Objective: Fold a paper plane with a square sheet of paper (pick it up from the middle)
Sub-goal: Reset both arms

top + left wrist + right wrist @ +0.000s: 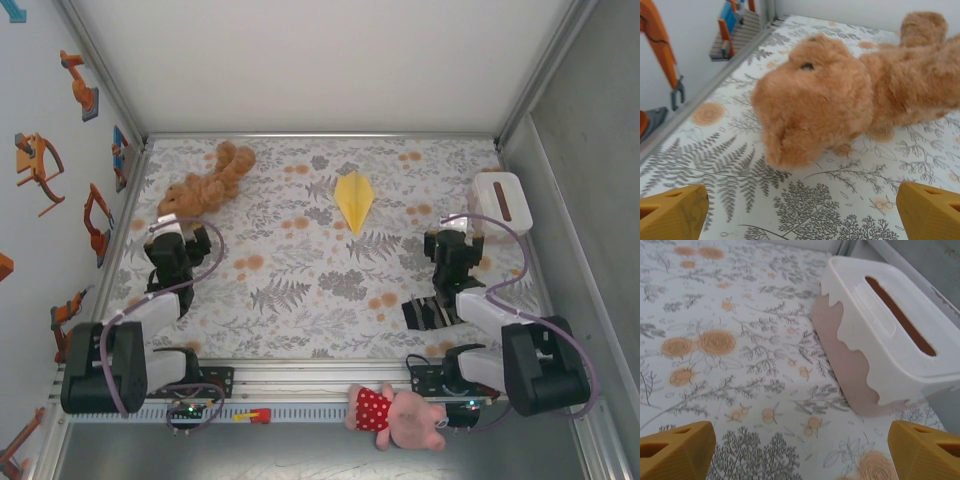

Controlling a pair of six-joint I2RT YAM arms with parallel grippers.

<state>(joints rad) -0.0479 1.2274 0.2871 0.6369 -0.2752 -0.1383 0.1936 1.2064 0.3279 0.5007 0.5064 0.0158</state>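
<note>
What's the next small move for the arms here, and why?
Probably nothing but backing off a little: the paper plane lies fully folded, nothing touching it, and the left gripper and right gripper are open, empty and well apart from it.

The teddy (840, 90) is blocking the way just ahead of your left gripper (802, 212), and the white box (890, 335) is standing ahead-right of your right gripper (800, 452). Bare table (300, 300) is lying open all around the paper plane (353, 197).

1. You face a lab robot cell: white panels (320, 60) and aluminium rails (104, 68) box in the floral tabletop (320, 300).
2. Left of that tabletop, robot-arm stickers (79, 85) dot the wall.
3. Along its near edge runs a bolted metal rail (320, 380).
</note>
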